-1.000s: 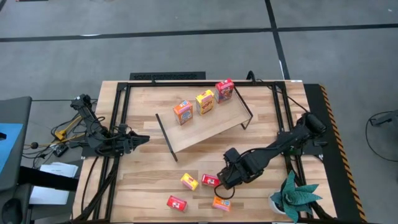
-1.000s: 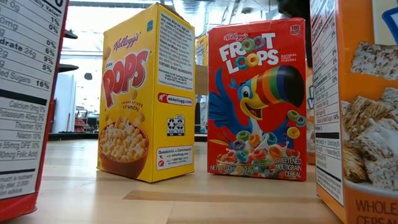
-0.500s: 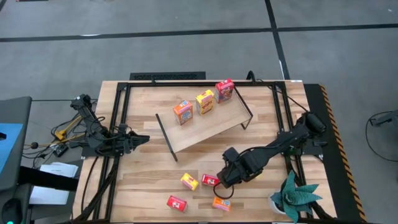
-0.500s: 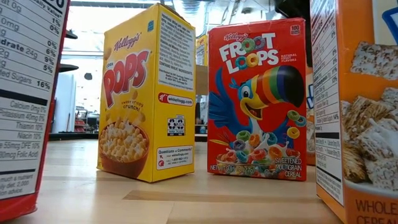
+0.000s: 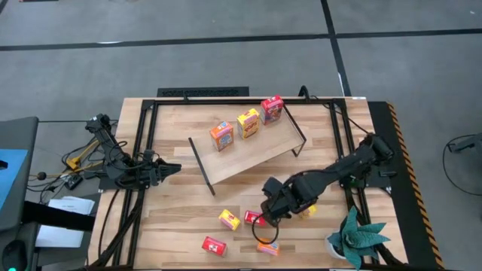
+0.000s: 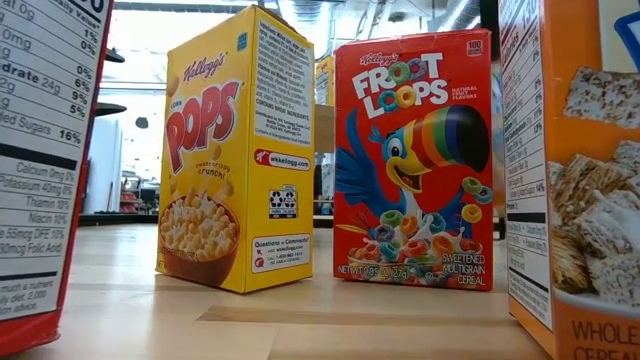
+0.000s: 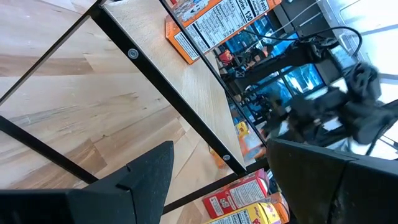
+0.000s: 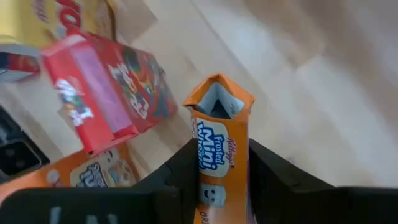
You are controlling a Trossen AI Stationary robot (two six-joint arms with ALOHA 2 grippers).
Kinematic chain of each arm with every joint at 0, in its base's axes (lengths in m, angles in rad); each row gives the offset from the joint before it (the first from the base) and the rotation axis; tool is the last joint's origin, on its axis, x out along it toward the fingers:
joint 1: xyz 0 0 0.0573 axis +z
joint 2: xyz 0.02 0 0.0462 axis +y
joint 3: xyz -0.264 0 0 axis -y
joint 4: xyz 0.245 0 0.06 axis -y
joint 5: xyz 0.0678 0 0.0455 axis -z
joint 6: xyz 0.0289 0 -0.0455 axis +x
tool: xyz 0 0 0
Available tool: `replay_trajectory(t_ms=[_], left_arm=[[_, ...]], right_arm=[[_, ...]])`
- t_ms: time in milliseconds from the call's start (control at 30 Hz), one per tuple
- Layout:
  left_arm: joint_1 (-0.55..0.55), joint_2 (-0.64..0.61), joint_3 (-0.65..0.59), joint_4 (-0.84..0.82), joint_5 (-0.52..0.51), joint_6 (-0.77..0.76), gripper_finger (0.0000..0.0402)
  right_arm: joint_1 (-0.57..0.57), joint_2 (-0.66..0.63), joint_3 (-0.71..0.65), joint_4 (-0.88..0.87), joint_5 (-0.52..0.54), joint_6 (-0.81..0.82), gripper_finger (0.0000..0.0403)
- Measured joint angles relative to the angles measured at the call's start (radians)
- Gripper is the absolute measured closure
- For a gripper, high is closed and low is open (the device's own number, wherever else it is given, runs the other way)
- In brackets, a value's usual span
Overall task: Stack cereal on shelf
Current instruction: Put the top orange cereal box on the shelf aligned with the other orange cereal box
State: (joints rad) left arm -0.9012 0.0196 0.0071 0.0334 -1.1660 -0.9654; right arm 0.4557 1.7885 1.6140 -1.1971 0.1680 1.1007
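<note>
The shelf (image 5: 248, 156) stands slantwise mid-table. On its board stand an orange box (image 5: 221, 135), a yellow box (image 5: 248, 123) and a red box (image 5: 272, 109). Near the table's near edge stand a yellow box (image 5: 230, 219), a red box (image 5: 253, 218), another red box (image 5: 215, 245) and an orange box (image 5: 268, 248). The low view shows the yellow box (image 6: 235, 150) and the red box (image 6: 412, 160) upright. My right gripper (image 5: 266, 216) hovers by the red box, shut on an orange cereal box (image 8: 217, 137). My left gripper (image 5: 167, 168) waits open at the table's left edge. My right gripper pinches the orange cereal box between its two fingers (image 8: 177, 171), one on each broad face (image 8: 202, 155). The box lies along the fingers. Its flap end (image 8: 217, 99) sticks out past the fingertips above the table, and it appears lifted clear.
A potted plant (image 5: 356, 235) stands at the table's near right corner. A small yellow-orange thing (image 5: 306, 211) shows beside the right arm. Black rails (image 5: 143, 143) frame the tabletop. Bare wood lies between the shelf and the left rail.
My right gripper has moved up a little, and its arm has left the top of the low view. The boxes on the table and shelf have stayed in place.
</note>
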Motion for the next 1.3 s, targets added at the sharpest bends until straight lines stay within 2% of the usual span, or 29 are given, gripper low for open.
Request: replay_trajectory(t_ms=[233,533,733,900,1300], left_arm=[[0.000,0.000,0.000,0.000,0.000,-0.007,0.0152],[0.000,0.000,0.000,-0.005,-0.032,-0.021,0.0152],[0.000,0.000,0.000,-0.010,-0.057,-0.049,0.0152],[0.000,0.000,0.000,-0.016,-0.081,-0.067,0.0152],[0.000,0.000,0.000,-0.028,-0.142,-0.071,0.0152]], right_arm=[[-0.109,-0.001,0.261,-0.194,0.010,-0.370,0.0259],[-0.300,-0.002,0.514,-0.187,-0.010,-0.891,0.0267],[-0.385,-0.002,0.544,-0.070,-0.071,-1.123,0.0261],[-0.414,-0.001,0.544,0.009,-0.119,-1.273,0.0258],[-0.440,0.037,0.522,0.030,-0.139,-1.416,0.0264]])
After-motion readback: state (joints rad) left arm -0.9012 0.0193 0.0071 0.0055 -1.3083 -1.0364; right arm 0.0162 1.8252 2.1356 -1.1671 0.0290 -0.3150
